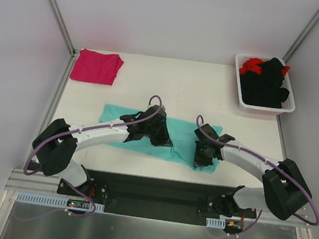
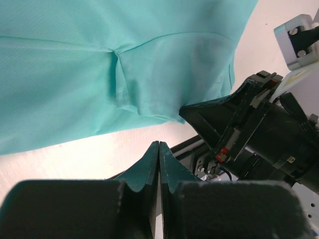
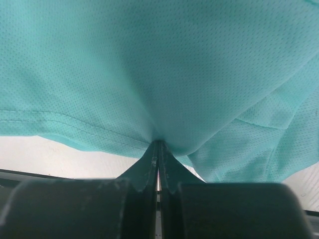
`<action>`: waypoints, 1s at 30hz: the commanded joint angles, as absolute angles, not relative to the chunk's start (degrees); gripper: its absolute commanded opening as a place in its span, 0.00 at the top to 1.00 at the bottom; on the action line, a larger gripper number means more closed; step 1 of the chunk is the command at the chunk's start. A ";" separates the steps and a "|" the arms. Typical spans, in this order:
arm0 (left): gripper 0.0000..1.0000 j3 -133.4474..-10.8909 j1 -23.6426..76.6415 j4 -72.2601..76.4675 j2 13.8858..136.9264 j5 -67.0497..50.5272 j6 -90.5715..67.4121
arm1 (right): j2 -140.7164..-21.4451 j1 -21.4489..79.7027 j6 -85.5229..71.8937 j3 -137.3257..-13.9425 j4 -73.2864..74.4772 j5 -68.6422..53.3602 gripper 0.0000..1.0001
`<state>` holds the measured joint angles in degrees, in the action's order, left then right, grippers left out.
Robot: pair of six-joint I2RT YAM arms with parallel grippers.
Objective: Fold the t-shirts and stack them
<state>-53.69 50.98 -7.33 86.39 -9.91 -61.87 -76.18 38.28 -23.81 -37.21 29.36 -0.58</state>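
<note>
Right fingers [image 3: 147,168] pinch the teal t-shirt [image 1: 181,138], stretched left-right; left fingers [image 2: 148,168] closed, seemingly empty

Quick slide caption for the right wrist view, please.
Right pincer shut on the teal shirt, the cloth gathering to a point at its tips.

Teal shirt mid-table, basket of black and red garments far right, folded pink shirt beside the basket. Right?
No: the top view shows the pink shirt at the far left corner, far from the basket. The teal shirt and basket are as stated.
</note>
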 commanded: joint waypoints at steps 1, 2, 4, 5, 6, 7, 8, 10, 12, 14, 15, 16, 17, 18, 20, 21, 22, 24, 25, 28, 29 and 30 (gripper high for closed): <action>1.00 -56.77 51.24 -10.46 87.53 -7.47 -59.86 | -78.66 39.02 -24.34 -37.35 30.24 1.76 0.99; 1.00 -57.65 51.24 -10.46 88.15 -7.47 -59.59 | -78.84 39.20 -24.43 -37.27 30.15 1.76 0.99; 1.00 -58.70 51.24 -10.20 90.26 -7.38 -58.89 | -79.10 39.29 -24.43 -37.18 30.15 1.76 0.99; 1.00 -59.06 51.33 -10.02 91.13 -7.38 -58.71 | -79.10 39.29 -24.61 -37.18 29.97 1.76 0.99; 1.00 -59.24 51.33 -9.76 92.88 -7.73 -58.54 | -79.19 39.46 -24.61 -37.09 29.97 1.76 0.99; 1.00 -59.76 51.24 -9.23 93.86 -8.00 -58.36 | -79.19 39.55 -24.61 -37.09 29.97 1.76 0.99; 1.00 -59.77 51.33 -8.79 94.74 -8.43 -58.36 | -79.19 39.46 -24.52 -37.09 30.06 1.76 0.99; 1.00 -59.24 51.24 -6.52 97.11 -9.31 -58.80 | -79.19 39.64 -24.61 -37.18 30.06 1.85 0.99; 1.00 -58.45 51.33 -3.97 98.60 -10.02 -59.59 | -79.19 39.55 -24.52 -37.26 30.32 1.93 0.99; 1.00 -57.57 51.33 -1.51 99.31 -10.55 -59.85 | -79.19 39.55 -24.43 -37.18 30.50 1.93 0.99; 1.00 -57.39 51.33 -1.06 99.75 -10.63 -60.11 | -79.19 39.64 -24.43 -37.26 30.41 1.93 0.99; 1.00 -57.22 51.33 -0.79 100.02 -10.63 -60.12 | -79.19 39.64 -24.35 -37.27 30.50 1.93 0.99; 1.00 -56.96 51.33 -0.62 100.19 -10.81 -60.20 | -79.19 39.55 -24.26 -37.18 30.41 2.02 0.99; 1.00 -56.78 51.24 -0.53 100.37 -10.90 -60.12 | -79.28 39.55 -24.26 -37.26 30.50 2.02 0.99; 1.00 -55.90 51.24 -0.44 100.46 -11.42 -60.29 | -79.36 39.64 -24.17 -37.35 30.50 2.02 0.99; 1.00 -55.46 51.33 -0.44 100.28 -11.43 -60.55 | -79.45 39.55 -24.17 -37.44 30.50 2.02 0.99; 1.00 -54.33 51.42 -0.44 100.11 -11.43 -60.56 | -79.54 39.55 -24.17 -37.44 30.50 2.02 0.99; 1.00 -53.09 51.42 -0.44 99.32 -10.99 -60.64 | -79.54 39.55 -24.08 -37.53 30.50 2.02 0.99; 1.00 -51.61 51.33 -0.44 98.97 -10.73 -60.64 | -79.63 39.55 -24.00 -37.53 30.50 2.11 0.99; 1.00 -48.18 51.42 -0.44 97.21 -9.93 -60.64 | -79.54 39.64 -24.08 -37.44 30.50 2.02 0.99; 1.00 -47.21 51.42 -0.44 96.16 -9.84 -60.73 | -79.54 39.64 -24.00 -37.35 30.59 2.11 0.99; 1.00 -46.41 51.33 -0.44 95.63 -9.50 -60.91 | -79.54 39.55 -24.08 -37.18 30.41 2.11 0.99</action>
<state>-50.17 50.96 0.93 99.29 -10.41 -60.80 -77.58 39.05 -23.79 -38.33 29.69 -0.23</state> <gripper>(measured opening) 0.003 0.012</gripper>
